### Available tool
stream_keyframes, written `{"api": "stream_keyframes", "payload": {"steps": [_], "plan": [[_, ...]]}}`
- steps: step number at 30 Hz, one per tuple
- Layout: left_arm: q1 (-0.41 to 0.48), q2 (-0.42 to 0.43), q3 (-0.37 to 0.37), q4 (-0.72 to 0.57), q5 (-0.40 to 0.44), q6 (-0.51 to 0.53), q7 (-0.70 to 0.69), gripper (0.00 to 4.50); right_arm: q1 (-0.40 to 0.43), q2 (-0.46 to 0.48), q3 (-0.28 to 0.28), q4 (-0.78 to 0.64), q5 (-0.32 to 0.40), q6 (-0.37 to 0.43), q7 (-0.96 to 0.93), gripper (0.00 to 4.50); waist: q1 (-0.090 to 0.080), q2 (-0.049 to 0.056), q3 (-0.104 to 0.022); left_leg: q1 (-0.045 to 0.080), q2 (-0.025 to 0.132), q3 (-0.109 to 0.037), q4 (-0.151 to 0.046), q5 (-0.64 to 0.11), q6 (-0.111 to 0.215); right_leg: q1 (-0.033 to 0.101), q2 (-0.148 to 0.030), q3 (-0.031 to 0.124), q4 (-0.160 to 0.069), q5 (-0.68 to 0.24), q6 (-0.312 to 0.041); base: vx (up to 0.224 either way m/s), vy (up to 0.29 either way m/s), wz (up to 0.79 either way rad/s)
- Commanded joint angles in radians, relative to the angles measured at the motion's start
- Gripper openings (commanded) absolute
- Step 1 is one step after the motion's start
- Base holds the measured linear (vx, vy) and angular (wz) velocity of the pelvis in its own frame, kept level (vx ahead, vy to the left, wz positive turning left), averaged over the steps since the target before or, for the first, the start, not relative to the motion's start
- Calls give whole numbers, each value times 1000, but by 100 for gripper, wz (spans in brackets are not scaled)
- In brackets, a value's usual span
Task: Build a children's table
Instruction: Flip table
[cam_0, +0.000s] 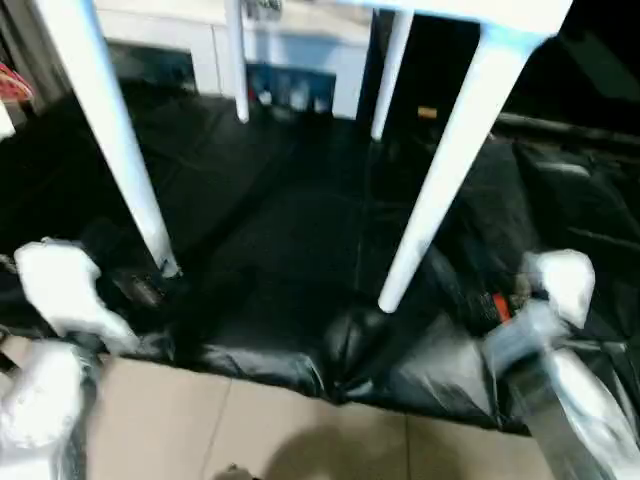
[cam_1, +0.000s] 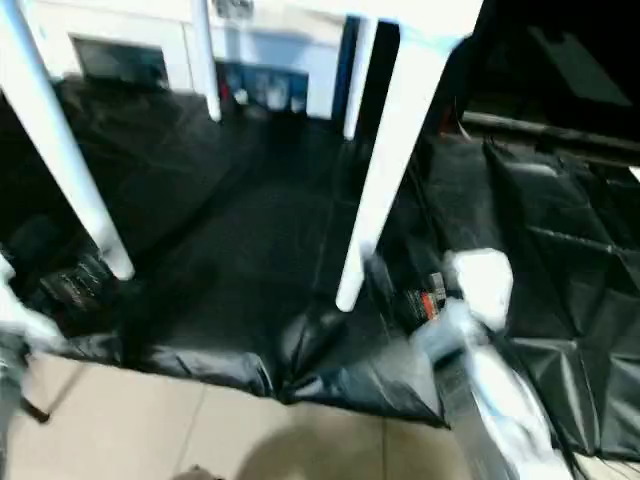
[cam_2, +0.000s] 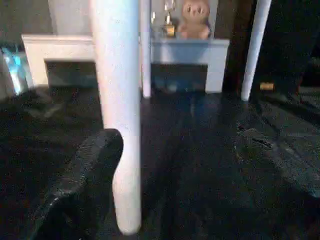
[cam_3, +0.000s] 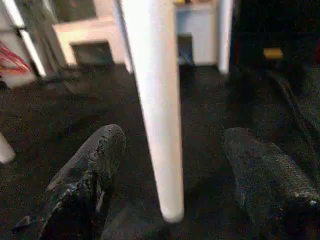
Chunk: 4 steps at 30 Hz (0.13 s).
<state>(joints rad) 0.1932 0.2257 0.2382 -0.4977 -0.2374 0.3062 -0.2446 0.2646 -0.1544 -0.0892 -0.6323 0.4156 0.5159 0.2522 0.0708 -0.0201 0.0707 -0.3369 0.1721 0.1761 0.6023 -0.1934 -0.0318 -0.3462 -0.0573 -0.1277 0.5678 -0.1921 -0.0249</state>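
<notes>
Children's table (cam_0: 470, 70) stands upright on its 4 legs on black sheeting (cam_0: 290, 250) spread over the floor. 2 near legs: left near leg (cam_0: 120, 140) and right near leg (cam_0: 440, 170), both feet down on the sheeting. 2 far legs (cam_0: 238, 60) stand near a white cabinet (cam_0: 300, 60) at the back. Tabletop edge is at the top of the head views. Left gripper (cam_2: 165, 165) is wide, nothing held; left near leg stands between its fingers (cam_2: 80, 190), just beside 1 finger. Right gripper (cam_3: 170, 170) is wide, nothing held; right near leg stands between its fingers (cam_3: 85, 175), touching neither. Beige tile floor (cam_0: 250, 430) nearest the robot. Plush toy (cam_2: 194, 20) sits on the cabinet.
</notes>
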Motion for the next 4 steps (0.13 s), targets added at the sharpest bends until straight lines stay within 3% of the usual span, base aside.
{"api": "stream_keyframes", "payload": {"steps": [1,2,3,4], "plan": [[0,-4,-13,-29,11,32,21,406,2,-12,-16,-39,-8,18,-11,354,-27,23,-26,26,79,-72,-101,-678,-69,6,-87,23,-126,-659,61,0,0,0],[12,-18,-17,-59,19,55,43,406,21,-39,-6,-53,-13,48,-16,354,-30,29,-24,15,89,-78,-118,-721,-74,19,-80,22,-110,-619,55,-71,31,-10],[13,-20,-17,-62,21,57,45,406,22,-42,-4,-54,-15,51,-17,354,-25,39,-24,-27,123,-88,-176,-820,-91,63,-69,47,2,-446,17,-71,31,-10],[17,-25,-16,-72,31,63,57,406,27,-53,3,-56,-22,65,-20,354,-14,29,-21,-33,123,-73,-197,-847,-105,52,-65,80,51,-348,-5,-55,12,-5]]}}
